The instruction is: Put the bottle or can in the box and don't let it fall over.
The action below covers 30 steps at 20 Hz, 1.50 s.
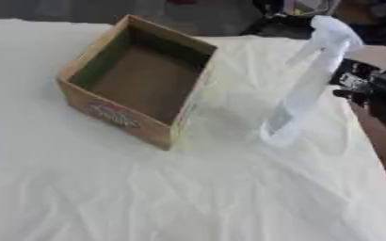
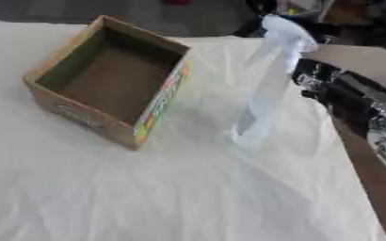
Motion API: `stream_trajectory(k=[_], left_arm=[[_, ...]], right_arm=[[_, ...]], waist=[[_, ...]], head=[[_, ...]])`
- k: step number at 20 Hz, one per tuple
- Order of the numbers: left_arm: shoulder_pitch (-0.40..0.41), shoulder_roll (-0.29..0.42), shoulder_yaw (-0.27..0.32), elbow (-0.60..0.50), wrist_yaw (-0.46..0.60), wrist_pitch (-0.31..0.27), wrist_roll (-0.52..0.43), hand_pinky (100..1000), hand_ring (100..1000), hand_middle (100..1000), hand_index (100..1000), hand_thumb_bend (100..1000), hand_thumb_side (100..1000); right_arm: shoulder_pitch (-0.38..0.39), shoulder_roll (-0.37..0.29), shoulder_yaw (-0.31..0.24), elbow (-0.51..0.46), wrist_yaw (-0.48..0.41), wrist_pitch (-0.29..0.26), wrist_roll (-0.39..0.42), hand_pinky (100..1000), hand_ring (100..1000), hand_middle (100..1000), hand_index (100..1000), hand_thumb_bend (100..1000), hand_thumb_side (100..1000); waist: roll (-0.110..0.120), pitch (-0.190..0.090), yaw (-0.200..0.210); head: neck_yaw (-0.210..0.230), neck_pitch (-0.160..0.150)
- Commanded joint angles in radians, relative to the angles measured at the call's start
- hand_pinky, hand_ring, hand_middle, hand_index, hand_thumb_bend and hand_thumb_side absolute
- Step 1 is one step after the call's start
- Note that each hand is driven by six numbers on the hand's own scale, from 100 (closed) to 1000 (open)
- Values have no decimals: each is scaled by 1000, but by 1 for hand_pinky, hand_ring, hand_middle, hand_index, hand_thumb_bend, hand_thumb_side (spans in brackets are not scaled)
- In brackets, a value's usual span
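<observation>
Bottle (image 1: pixel 311 80), a tall white spray one, stands on the white cloth (image 1: pixel 188 188) just right of the open, empty cardboard box (image 1: pixel 139 80). From the right edge the right hand (image 2: pixel 332 87) reaches toward its upper part; whether its fingers are spread or curled I cannot tell. A grip round the body, below the trigger head, should hold the bottle upright for the lift over the box wall.
</observation>
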Motion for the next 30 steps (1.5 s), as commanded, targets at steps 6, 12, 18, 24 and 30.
stream_trajectory(k=[6,12,18,24,30], left_arm=[[1,28,1,-21,-1,2,-1,1000,1000,1000,743,373,612],[0,28,0,-21,0,2,-3,1000,1000,1000,743,372,612],[0,27,-1,-21,1,2,-7,1000,1000,1000,744,371,613],[-1,26,-2,-21,2,2,-10,1000,1000,1000,743,371,613],[-6,25,-4,-21,4,2,-12,1000,1000,1000,743,371,612]], right_arm=[[23,-43,-26,-98,-8,16,-13,1000,1000,1000,1000,100,556],[10,-45,-25,-112,0,18,-14,1000,1000,1000,1000,100,613],[-25,-45,-15,-82,22,26,-6,1000,1000,1000,1000,100,654],[-61,-50,-2,-49,36,37,9,1000,1000,1000,1000,100,695],[-91,-48,15,-18,53,49,25,1000,1000,1000,1000,100,724]], waist=[[3,-33,-9],[3,-34,-9],[3,-33,-5],[2,-33,-2],[0,-31,4]], head=[[1,9],[-3,8],[-7,10],[-8,9],[-9,8]])
